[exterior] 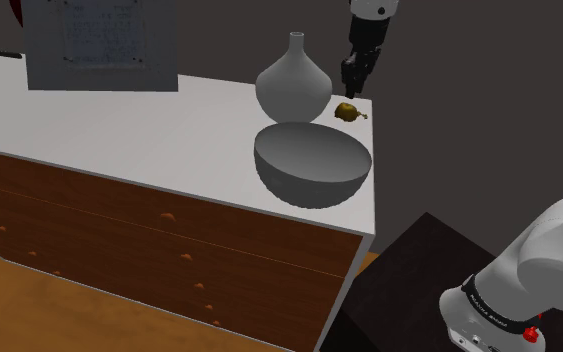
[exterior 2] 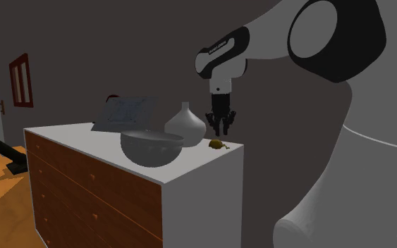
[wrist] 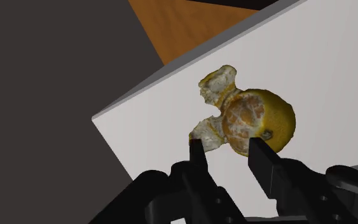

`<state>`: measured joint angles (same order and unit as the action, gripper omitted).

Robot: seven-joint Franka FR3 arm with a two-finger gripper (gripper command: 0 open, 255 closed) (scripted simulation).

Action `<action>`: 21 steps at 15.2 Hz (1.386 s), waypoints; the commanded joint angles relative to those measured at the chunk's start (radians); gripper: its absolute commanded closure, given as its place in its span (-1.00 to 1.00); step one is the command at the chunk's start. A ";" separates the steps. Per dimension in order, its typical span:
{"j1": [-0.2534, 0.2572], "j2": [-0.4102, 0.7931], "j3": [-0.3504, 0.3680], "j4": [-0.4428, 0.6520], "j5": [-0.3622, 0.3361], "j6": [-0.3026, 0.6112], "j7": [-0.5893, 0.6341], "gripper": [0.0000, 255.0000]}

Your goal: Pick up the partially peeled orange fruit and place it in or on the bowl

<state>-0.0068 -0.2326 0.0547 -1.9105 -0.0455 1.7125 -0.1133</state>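
Note:
The partially peeled orange (exterior: 348,112) lies on the white dresser top (exterior: 119,130) near its far corner, its peel flaps spread open (wrist: 260,121). A large grey bowl (exterior: 309,180) stands on the same top, nearer the front edge, a short way from the fruit. My black gripper (exterior: 354,88) hangs just above the orange, open, its fingertips (wrist: 196,151) apart and not touching the fruit. In the second exterior view the gripper (exterior 2: 223,128) hovers over the orange (exterior 2: 218,145), with the bowl (exterior 2: 151,151) to that view's left.
A grey round vase (exterior: 293,85) stands right beside the orange and behind the bowl. A framed picture (exterior: 94,45) leans at the back of the dresser. The dresser's edges run close by the fruit. Wooden drawers (exterior: 119,230) face the floor.

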 commanded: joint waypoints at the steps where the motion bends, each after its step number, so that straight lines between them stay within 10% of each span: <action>1: 0.031 -0.011 -0.006 -0.020 0.001 0.029 -0.207 -1.00; 4: 0.124 -0.065 -0.042 -0.096 0.015 0.094 -0.719 -1.00; 19: 0.125 -0.056 -0.046 -0.188 0.013 0.195 -0.718 -1.00; 20: 0.125 -0.056 -0.046 -0.188 0.013 0.195 -0.718 1.00; 21: 0.125 -0.056 -0.046 -0.188 0.013 0.195 -0.718 1.00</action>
<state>0.1179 -0.2886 0.0087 -2.0983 -0.0323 1.9075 -0.8311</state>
